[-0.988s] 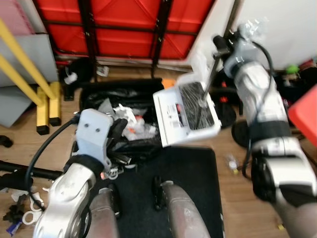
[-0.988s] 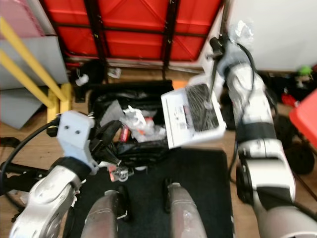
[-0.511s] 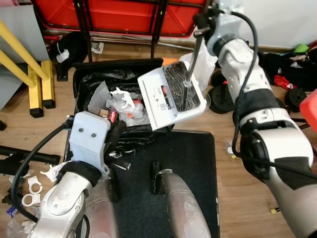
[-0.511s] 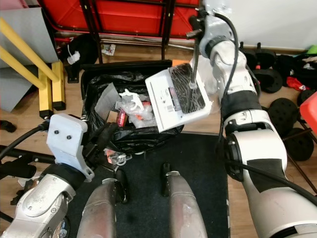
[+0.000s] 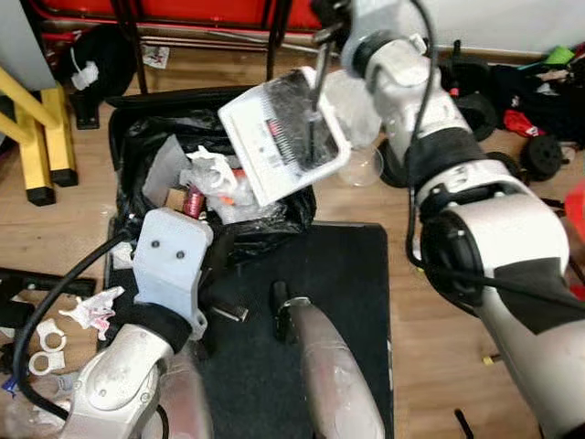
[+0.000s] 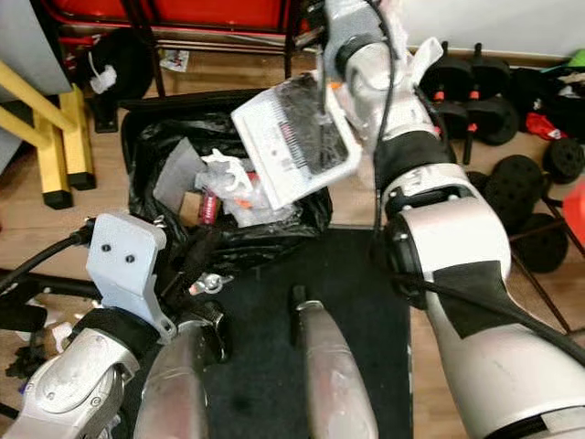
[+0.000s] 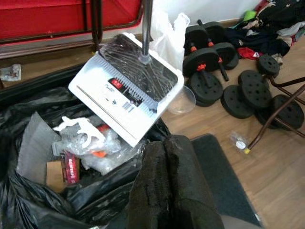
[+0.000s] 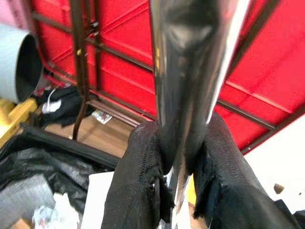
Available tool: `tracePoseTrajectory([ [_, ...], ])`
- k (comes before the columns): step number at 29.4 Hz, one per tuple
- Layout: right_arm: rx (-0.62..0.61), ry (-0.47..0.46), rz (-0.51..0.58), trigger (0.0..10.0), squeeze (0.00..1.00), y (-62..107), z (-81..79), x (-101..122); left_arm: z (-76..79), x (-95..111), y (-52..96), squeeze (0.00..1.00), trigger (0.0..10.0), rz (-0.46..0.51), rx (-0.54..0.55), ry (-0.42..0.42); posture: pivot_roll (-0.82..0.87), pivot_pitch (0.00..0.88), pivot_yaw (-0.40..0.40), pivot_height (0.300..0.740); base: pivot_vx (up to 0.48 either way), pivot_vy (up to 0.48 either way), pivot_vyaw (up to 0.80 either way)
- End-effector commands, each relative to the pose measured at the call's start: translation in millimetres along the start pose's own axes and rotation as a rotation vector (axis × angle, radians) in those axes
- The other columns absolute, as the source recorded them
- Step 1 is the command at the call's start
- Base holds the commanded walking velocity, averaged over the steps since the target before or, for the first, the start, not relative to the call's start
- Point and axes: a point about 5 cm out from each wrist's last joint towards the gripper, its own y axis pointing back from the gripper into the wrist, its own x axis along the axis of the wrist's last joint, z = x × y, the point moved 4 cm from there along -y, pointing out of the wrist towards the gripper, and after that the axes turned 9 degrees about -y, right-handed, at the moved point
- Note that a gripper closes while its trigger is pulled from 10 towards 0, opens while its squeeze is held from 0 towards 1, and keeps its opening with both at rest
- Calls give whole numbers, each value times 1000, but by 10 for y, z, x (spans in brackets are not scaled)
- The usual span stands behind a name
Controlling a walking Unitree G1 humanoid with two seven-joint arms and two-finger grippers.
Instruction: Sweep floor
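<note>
Both eye views are taken from the head, angled fwd and steeply down over the robot's legs; the black bin bag, tilted white dustpan and black mat are shared. L wrist view is aimed along its hand twd the same bag and dustpan, fairly close. R wrist view is pressed v. close to the metal handle, w/ the red frame behind.

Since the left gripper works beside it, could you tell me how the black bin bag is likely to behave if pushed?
The black bin bag looks floppy: its film wrinkles and folds. It would probably crumple rather than slide. The litter inside looks light, so it may shift easily. The left gripper is beside its edge.
</note>
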Motion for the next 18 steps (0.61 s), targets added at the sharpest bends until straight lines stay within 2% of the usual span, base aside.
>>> tracePoseTrajectory([
  [1,31,96,96,10000,0,-52,-96,305,15,-28,42,0,10000,-30,19,7,-109,527,-260,740,0,0,0],
  [2,31,96,96,10000,0,-52,-96,305,15,-28,42,0,10000,-30,19,7,-109,527,-260,740,0,0,0],
  [4,52,161,104,10000,0,-90,-212,385,20,-18,42,0,10000,-28,19,8,-118,528,-269,740,0,0,0],
  [7,58,187,108,10000,0,-104,-257,420,24,-15,41,0,10000,-27,19,9,-118,528,-269,740,0,0,0],
  [9,71,265,120,10000,0,-144,-369,546,38,-8,36,0,10000,-26,18,10,-123,527,-274,740,0,0,0],
  [14,99,289,166,10000,0,-179,-524,765,59,2,29,0,10000,-24,18,13,-129,523,-283,740,0,0,0],
  [18,111,288,179,10000,0,-184,-571,816,63,5,26,0,10000,-24,18,14,-130,521,-284,740,0,0,0],
])
